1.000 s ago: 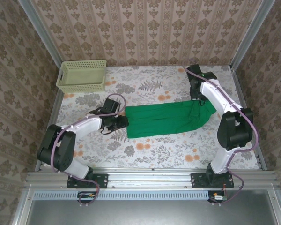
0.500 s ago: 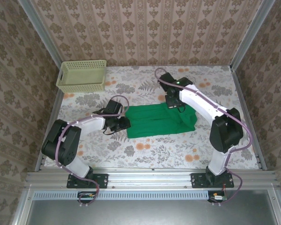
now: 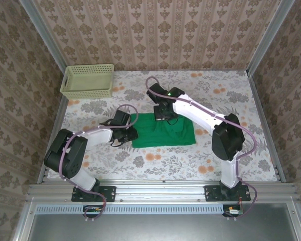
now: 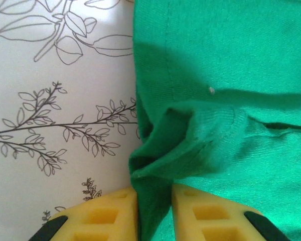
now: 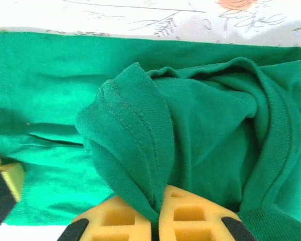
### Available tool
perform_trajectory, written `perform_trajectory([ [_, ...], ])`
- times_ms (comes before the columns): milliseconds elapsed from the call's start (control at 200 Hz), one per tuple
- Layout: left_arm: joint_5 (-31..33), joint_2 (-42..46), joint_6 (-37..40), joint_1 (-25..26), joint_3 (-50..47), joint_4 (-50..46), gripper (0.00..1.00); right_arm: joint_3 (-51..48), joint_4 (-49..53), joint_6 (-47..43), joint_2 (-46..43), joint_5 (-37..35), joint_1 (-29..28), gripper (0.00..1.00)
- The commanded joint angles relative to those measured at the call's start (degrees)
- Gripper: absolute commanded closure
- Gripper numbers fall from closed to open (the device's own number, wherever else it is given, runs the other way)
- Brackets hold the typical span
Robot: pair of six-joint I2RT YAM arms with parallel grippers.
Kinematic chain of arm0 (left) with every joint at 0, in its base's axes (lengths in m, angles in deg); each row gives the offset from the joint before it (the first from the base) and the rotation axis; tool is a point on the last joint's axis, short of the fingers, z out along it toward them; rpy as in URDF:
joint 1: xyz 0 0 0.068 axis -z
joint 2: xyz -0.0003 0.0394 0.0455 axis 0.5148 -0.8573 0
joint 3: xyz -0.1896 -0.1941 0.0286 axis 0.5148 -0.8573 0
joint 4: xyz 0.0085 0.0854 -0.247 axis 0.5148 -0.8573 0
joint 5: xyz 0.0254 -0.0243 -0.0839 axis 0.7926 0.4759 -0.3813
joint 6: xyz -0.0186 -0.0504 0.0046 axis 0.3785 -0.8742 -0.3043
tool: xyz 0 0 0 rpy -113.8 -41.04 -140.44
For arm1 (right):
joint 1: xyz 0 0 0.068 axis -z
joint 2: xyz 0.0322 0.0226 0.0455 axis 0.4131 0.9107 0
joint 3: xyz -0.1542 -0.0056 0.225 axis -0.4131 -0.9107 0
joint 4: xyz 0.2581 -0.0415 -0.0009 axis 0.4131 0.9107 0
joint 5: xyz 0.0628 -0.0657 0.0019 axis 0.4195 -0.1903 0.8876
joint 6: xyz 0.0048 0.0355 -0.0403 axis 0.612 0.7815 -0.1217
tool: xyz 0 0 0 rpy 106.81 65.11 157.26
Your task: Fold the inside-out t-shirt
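Right arm had swept leftward from the right side of the worktop point(image 3: 231, 100), carrying the shirt's end with it and doubling the cloth over.

The inside-out t-shirt point(image 3: 165, 134) lay as a short green block at mid-worktop, well apart from the basket point(image 3: 88, 80) at the far left corner. The right hand point(image 5: 157, 211) was clamped on a bunched, stitched edge, poised over the shirt's far edge. The left hand point(image 4: 154, 201) was closing on a gathered tuck at the shirt's left edge, to anchor it. To finish this fold cleanly, the carried edge probably needed to come down square with the left edge and be laid flat before release, with the left hand holding firm so the lower layer did not drag or wrinkle.
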Motion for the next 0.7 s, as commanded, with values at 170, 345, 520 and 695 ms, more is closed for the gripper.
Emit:
perform_trajectory([
  [170,-3.41,-3.17,-2.45,3.18,-4.04,4.64,0.79,3.12,-7.51,8.33,2.42,9.31,-1.36,0.96],
  [345,-3.03,-2.65,-2.83,3.18,-4.60,5.00,0.80,4.14,-8.99,10.22,3.92,10.37,-2.75,0.94],
  [520,-1.87,-0.68,-3.61,3.16,-5.59,5.10,0.79,5.24,-9.50,11.30,6.55,10.02,-3.38,0.84],
  [695,3.81,8.06,-6.46,2.51,-9.05,1.04,0.65,8.48,-7.39,8.47,6.89,10.99,-3.81,0.52],
])
